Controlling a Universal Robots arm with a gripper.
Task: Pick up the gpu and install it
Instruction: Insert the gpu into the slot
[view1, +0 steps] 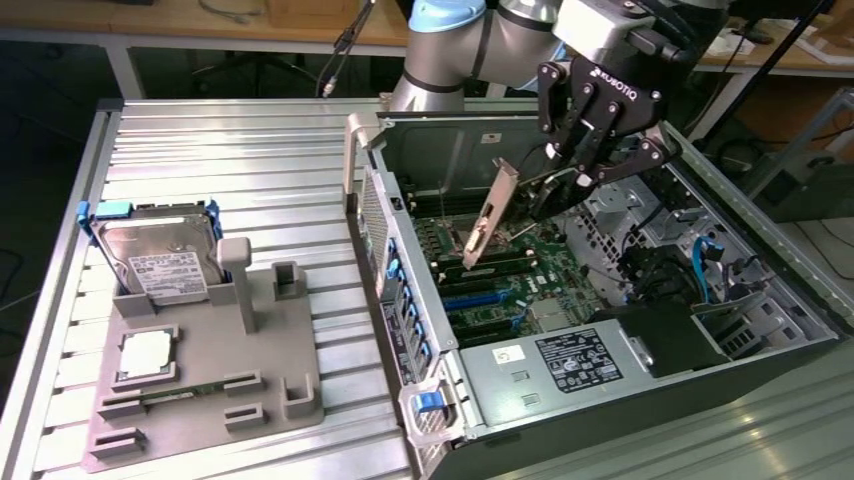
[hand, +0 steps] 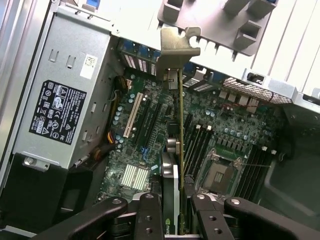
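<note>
Above motherboard (view1: 531, 272), gpu (view1: 491, 210) (tilted) in gripper (view1: 558, 188)

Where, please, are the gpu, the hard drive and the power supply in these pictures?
gpu (view1: 493, 212): exterior view, on its silver end bracket.
hard drive (view1: 171, 272): exterior view, on its white label.
power supply (hand: 57, 112): wrist view, on its black label.

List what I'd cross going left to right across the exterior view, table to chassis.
hard drive → grey fixture post → case side wall with blue tabs → gpu → gripper, shut on the gpu over the motherboard → blue cable at the chassis's far side.
</note>
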